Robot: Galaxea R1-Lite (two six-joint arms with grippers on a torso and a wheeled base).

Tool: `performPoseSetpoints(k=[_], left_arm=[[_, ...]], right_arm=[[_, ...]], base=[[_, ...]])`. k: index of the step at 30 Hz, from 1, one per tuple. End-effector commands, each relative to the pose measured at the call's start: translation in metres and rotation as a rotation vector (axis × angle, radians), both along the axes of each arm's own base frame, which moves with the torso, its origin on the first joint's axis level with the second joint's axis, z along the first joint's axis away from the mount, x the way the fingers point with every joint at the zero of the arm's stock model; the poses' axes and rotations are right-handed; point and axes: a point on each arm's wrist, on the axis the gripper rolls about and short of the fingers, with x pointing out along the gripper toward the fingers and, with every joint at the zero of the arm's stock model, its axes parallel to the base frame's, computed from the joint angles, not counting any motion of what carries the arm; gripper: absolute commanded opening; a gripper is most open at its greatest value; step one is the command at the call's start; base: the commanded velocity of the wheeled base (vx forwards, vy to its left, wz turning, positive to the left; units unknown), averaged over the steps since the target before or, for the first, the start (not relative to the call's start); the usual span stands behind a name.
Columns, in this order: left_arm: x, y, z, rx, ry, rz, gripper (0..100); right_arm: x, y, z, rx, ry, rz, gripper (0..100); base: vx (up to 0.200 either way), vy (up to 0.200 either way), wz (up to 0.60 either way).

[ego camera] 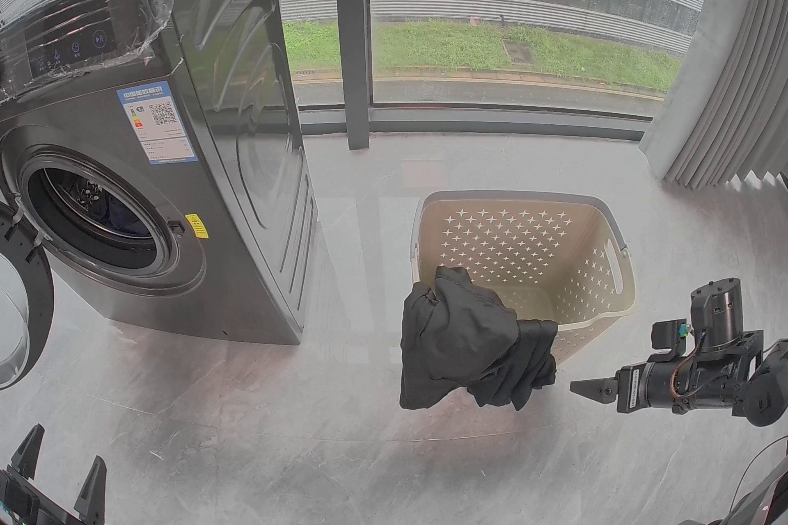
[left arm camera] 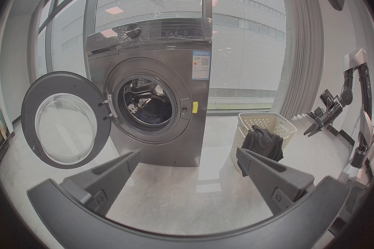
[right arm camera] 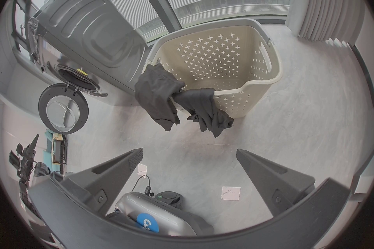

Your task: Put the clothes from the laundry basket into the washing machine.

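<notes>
The dark garment (ego camera: 460, 338) is what I am after. It lies draped over the near rim of the laundry basket (ego camera: 611, 280), most of it hanging down the outside wall toward the floor and only a little reaching inside. I judge that helps me, since the bunched fold on the rim can be pinched without reaching into the basket.

My right gripper (right arm camera: 189, 151) hangs near the basket on the robot's right, level with its rim, jaws spread wide and holding nothing. It is apart from the cloth, pointed roughly toward it, so I read it as lined up for the grab.

My left gripper (left arm camera: 188, 152) sits low in front of the washing machine (ego camera: 238, 141), also spread and empty, facing the drum opening (ego camera: 98, 219). The door (left arm camera: 66, 121) is swung fully aside, leaving the mouth clear, and 1 dark item (left arm camera: 154, 111) lies inside the drum.

The basket floor looks bare from here, so I judge this garment to be the last piece.
</notes>
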Motion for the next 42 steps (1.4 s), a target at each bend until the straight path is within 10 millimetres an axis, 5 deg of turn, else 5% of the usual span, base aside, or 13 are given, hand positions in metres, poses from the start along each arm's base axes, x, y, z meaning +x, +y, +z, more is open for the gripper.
performPoseSetpoints(k=[1, 18, 42], left_arm=[[0.000, 0.000, -0.005, 0.001, 0.003, 0.001, 100], [0.000, 0.000, -0.005, -0.001, 0.003, 0.001, 100], [0.000, 0.000, -0.005, -0.007, 0.003, 0.004, 100]], right_arm=[[0.013, 0.005, -0.010, -0.004, 0.043, -0.004, 100], [0.032, 0.043, -0.024, 0.003, 0.094, -0.005, 100], [0.101, 0.081, -0.071, -0.055, 0.107, -0.088, 100]], base=[[0.000, 0.000, 0.00], [0.000, 0.000, 0.00], [0.000, 0.000, 0.00]])
